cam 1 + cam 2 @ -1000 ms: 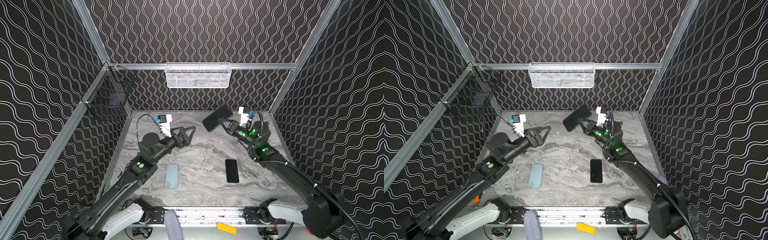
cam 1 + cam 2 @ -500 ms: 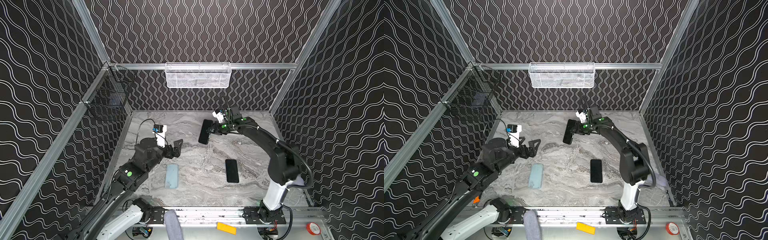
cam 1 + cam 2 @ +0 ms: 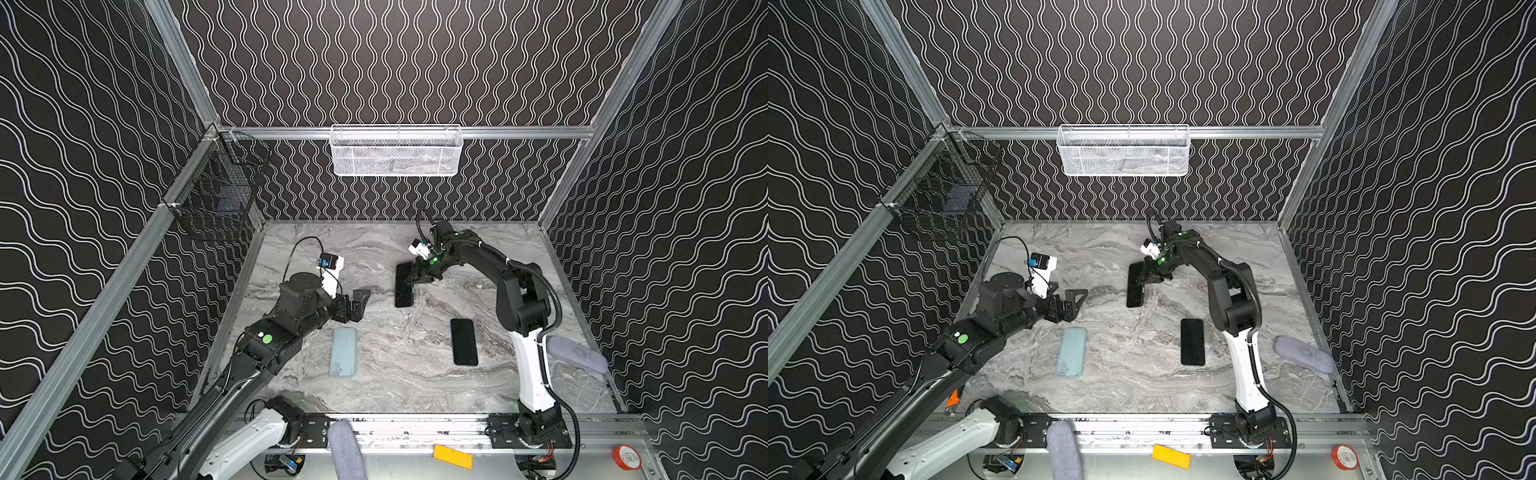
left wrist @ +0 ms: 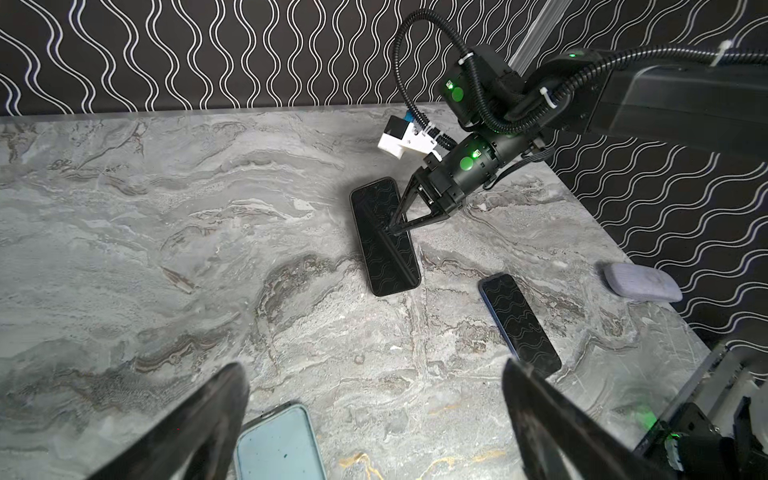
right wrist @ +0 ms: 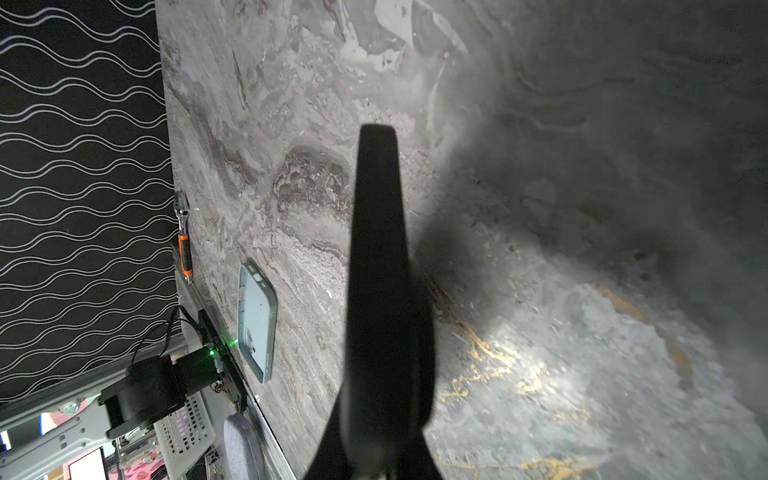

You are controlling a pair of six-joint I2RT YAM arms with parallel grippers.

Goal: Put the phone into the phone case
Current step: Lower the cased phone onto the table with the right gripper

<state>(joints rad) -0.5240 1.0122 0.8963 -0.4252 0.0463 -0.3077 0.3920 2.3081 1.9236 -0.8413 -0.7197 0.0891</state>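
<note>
Reaches forward with the left arm (image 3: 266, 338), forearm sloping low, wrist straight behind the fingers. Carries the left gripper (image 3: 359, 305) wide open, its two fingers (image 4: 208, 424) spread far apart and pointing across toward the right arm (image 3: 530, 365). Rises steeply from the base with that right arm, folds sharply at an elbow high above and well behind the fingers, then stretches the forearm out toward the middle. Tips the right wrist downward just behind the fingers. Holds the right gripper (image 3: 410, 281) shut, fingers (image 5: 376, 208) pressed together into one narrow point aimed down and leftward.
</note>
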